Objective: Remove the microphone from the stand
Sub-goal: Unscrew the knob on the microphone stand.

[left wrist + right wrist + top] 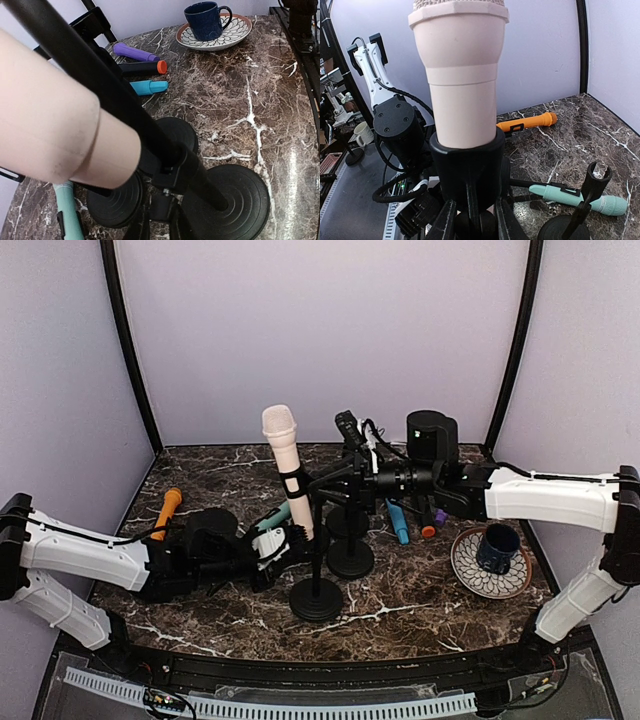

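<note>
Two grippers attend the front stand. The left gripper is clamped high on its pole, well above the round base. The right gripper straddles the joint beneath the clip; whether its fingers press there cannot be told. The microphone stands upright, seated in that clip, head uppermost. Recommended procedure: brace the pole with the left gripper so the base neither tips nor slides. Take hold of the cream body, not the clip. Draw the body out along its own axis, with no sideways pull toward the neighbouring stands. Inventory: four stands, counted by their disc bases; one microphone mounted; two lying loose, one orange microphone and one teal microphone; three markers; one cup; one saucer.
</note>
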Available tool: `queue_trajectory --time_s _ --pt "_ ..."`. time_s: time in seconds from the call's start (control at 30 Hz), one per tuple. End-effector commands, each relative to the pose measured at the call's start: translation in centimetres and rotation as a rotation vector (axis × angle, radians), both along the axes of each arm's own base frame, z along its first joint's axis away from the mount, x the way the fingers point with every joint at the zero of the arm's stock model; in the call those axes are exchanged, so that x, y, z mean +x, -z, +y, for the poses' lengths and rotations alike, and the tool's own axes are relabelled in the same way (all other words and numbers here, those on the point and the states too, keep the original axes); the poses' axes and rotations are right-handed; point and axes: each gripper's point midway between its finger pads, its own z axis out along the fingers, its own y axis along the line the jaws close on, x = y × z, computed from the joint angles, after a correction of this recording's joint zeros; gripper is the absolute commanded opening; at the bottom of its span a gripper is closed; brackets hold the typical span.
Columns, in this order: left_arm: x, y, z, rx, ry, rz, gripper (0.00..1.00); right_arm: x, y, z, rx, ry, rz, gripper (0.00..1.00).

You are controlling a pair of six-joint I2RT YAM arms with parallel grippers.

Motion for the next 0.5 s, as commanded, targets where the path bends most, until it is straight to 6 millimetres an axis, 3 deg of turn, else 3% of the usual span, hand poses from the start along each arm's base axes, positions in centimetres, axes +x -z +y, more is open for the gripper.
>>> queue_trajectory --time_s 0.0,0.47 --pt "-0.1 -1.1 0.0 -0.162 -0.034 0.202 0.03 -0.6 -3.4 -0.3 0.101 -0.012 -0.066 0.0" --pt "-0.9 -2.6 0.8 -0.425 0.028 0.603 0.04 -1.3 -2.1 0.4 0.061 -0.008 -0.069 0.0"
